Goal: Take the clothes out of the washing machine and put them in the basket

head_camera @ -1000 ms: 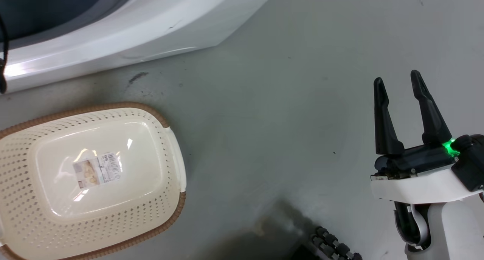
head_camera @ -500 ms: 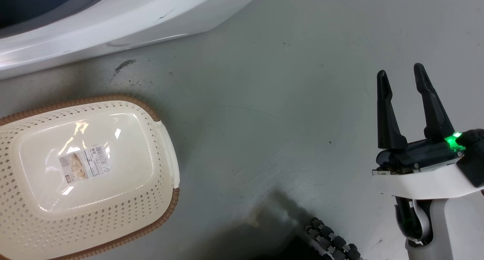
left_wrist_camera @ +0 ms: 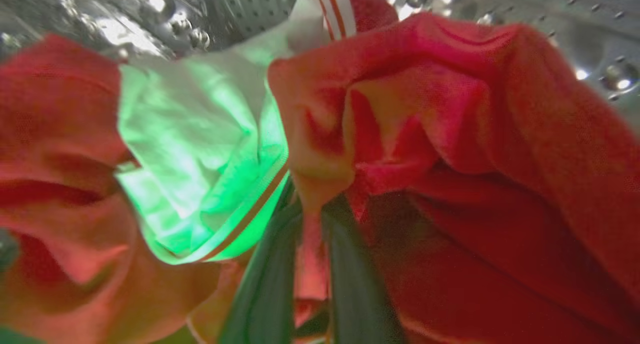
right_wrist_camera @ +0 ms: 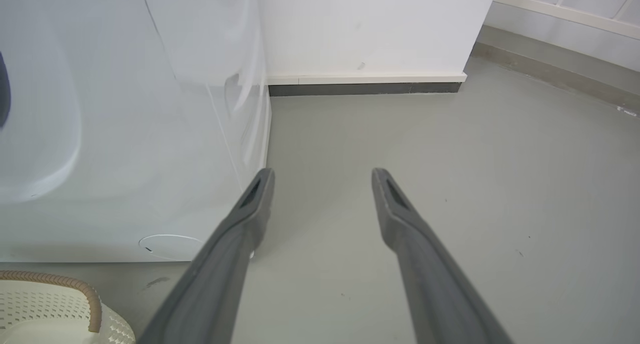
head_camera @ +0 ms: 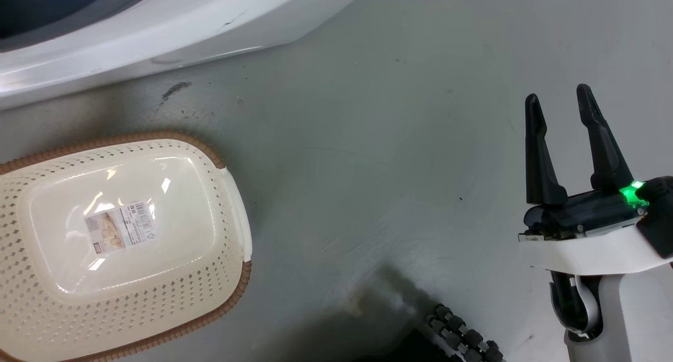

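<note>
Basket: we see the basket near left on the grey floor, a paper label on its bottom.
Washing machine: the washing machine stands far left, just beyond the basket.
Clothes: the clothes, red with white bands, lie inside the steel drum.
Left gripper: our left gripper is pinched on a red fold of the clothes.
Right gripper: our right gripper hangs at the right above the floor, fingers spread, empty.
</note>
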Controlling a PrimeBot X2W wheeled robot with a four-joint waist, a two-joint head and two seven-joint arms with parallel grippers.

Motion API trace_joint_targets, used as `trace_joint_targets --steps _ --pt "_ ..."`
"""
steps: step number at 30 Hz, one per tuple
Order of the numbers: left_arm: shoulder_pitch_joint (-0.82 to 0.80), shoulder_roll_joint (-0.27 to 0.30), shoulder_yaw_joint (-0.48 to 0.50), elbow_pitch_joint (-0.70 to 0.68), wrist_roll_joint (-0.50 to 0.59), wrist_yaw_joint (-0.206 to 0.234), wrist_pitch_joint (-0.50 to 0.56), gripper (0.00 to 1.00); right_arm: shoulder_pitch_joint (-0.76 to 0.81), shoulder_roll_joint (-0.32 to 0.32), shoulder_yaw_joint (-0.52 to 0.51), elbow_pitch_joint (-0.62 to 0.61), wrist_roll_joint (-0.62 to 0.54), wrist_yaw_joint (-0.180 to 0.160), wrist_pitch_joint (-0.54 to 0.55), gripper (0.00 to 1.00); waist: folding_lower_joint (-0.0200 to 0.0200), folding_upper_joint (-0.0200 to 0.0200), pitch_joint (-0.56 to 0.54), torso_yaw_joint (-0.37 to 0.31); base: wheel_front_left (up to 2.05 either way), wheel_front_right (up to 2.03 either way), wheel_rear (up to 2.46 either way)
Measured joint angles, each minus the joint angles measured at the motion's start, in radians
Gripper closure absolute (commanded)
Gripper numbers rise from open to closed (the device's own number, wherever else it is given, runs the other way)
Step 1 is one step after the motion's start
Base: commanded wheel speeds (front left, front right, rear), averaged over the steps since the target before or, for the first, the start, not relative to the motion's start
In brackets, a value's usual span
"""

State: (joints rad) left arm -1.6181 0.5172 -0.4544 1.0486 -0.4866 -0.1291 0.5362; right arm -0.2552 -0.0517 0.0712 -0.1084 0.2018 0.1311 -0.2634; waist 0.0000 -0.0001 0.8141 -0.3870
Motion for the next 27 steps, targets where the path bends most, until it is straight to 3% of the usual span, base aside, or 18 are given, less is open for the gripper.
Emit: trace_joint_targets --steps 5,18,27 --pt "0.026 -0.022 -0.009 -0.011 -0.029 0.0 -0.108 1.0 0.0 0.0 -0.011 -0.001 -0.014 0.0 0.0 0.0 0.0 0.0 -0.028 0.017 0.0 0.0 0.0" --pt "0.323 -0.084 -0.096 -0.143 -0.226 0.0 -0.365 1.0 0.047 0.001 -0.036 0.012 -0.109 0.0 0.0 0.0 -0.0001 0.0 -0.188 0.132 0.0 0.0 0.0" --pt "0.447 -0.052 -0.196 -0.23 -0.294 0.0 -0.432 1.0 0.081 0.001 -0.034 0.028 -0.142 0.0 0.0 0.0 -0.0001 0.0001 -0.304 0.208 0.0 0.0 0.0"
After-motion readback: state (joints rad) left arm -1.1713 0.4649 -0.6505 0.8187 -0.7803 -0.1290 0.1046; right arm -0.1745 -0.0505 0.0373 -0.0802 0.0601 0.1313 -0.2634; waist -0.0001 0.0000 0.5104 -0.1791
